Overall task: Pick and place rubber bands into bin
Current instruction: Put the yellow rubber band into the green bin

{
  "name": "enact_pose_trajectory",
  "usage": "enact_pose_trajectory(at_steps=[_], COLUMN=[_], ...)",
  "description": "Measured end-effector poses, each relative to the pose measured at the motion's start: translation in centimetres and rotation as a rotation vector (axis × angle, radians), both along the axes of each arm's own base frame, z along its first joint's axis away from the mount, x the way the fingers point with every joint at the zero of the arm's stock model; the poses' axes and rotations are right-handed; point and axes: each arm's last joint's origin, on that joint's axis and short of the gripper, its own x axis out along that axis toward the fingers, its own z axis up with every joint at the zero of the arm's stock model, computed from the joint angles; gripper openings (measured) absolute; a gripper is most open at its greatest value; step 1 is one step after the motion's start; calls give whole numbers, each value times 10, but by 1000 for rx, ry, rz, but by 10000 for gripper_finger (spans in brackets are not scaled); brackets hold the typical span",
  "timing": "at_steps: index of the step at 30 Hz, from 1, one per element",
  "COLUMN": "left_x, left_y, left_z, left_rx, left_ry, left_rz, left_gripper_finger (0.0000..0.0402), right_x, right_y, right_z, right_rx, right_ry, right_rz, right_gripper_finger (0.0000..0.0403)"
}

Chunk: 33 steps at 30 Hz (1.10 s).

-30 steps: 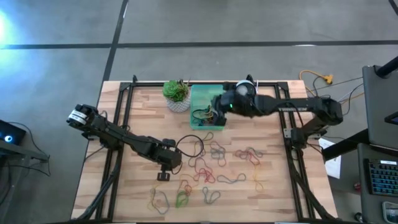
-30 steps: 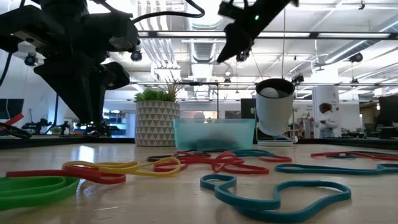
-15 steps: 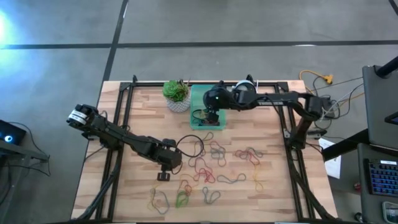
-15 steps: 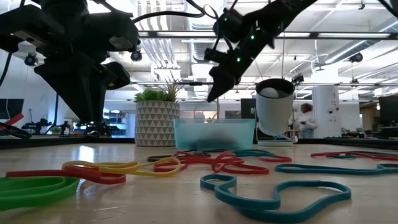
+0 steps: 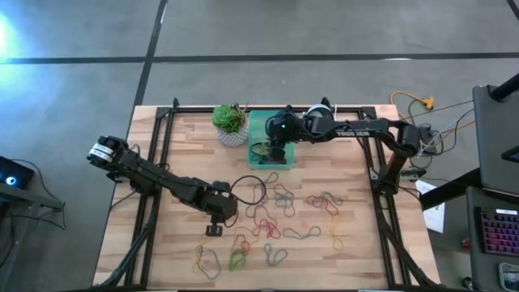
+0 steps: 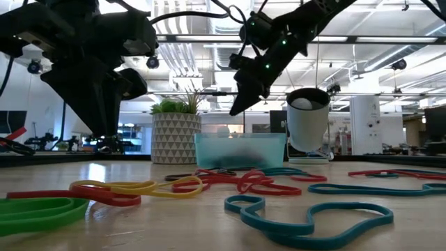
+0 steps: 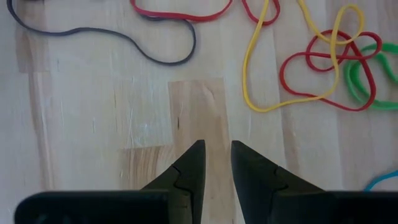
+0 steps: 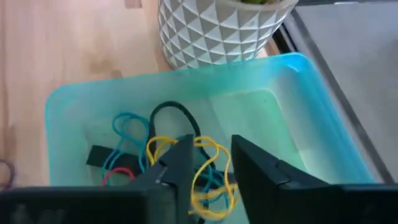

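High view: your right hand (image 5: pixel 273 151) stayed above the bin (image 5: pixel 258 130), fingers now parted narrowly, empty; left hand (image 5: pixel 212 229) unmoved, narrow, empty.

Wooden table (image 5: pixel 178 138): bin (image 5: pixel 258 122), white plant pot (image 5: pixel 231 123), loose rubber bands (image 5: pixel 276 212) scattered across near half.

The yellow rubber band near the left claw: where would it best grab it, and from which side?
Probably from straight above. The yellow rubber band lies flat on the table, so only a downward pinch gets at it. Its long plain side is the likeliest spot, since the far end crosses a red band. The left claw hangs near it, its fingers slightly apart.
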Motion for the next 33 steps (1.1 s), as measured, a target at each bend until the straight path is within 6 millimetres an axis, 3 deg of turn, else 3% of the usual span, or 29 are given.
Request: enact_pose_trajectory(at_steps=[4,10,24,33], left_x=[-2,-11,-39,-40], left_y=[-4,-17,-37,-44], left_z=[0,-2,-18,-28], left_rx=[-64,-166,-172,-140], left_ry=[29,116,277,264], left_rz=[-18,-73,132,138], left_gripper_finger=[61,61,61,61], right_x=[-6,-12,-8,-10], right_y=[7,39,145,186], right_z=[7,15,23,25], right_rx=[102,251,229,194], right_ry=[4,14,13,1], right_rz=[96,294,609,676], right_gripper_finger=[139,161,138,123])
